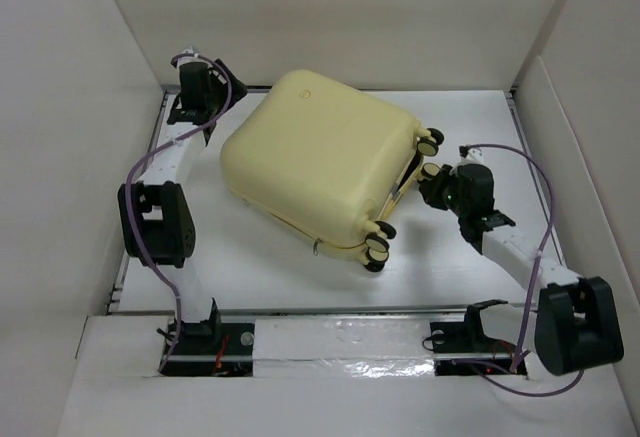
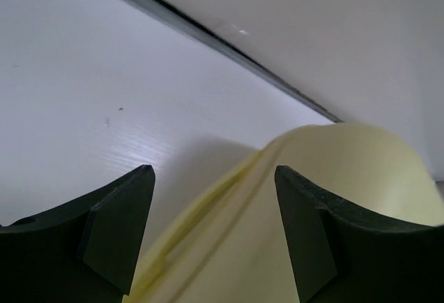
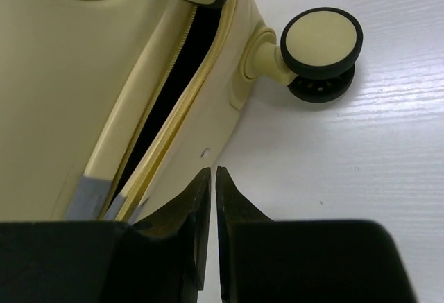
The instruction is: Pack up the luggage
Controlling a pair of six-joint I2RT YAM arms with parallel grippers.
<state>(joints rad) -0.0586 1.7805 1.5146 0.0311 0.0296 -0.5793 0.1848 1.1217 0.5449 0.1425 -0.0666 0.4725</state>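
Note:
The luggage (image 1: 318, 162) is a pale yellow hard-shell suitcase lying flat in the middle of the table, its wheels toward the right. Its two halves are together, with a narrow dark gap along the zipper seam (image 3: 166, 95) on the wheel side. My left gripper (image 1: 215, 92) is open at the suitcase's far left corner, and the shell's edge (image 2: 291, 199) shows between its fingers. My right gripper (image 1: 428, 179) is shut and empty, beside the wheel end of the suitcase, just off the shell near a wheel (image 3: 320, 43).
White walls enclose the table on the left, back and right. A raised white ledge (image 1: 330, 342) runs along the near edge by the arm bases. Purple cables loop off both arms.

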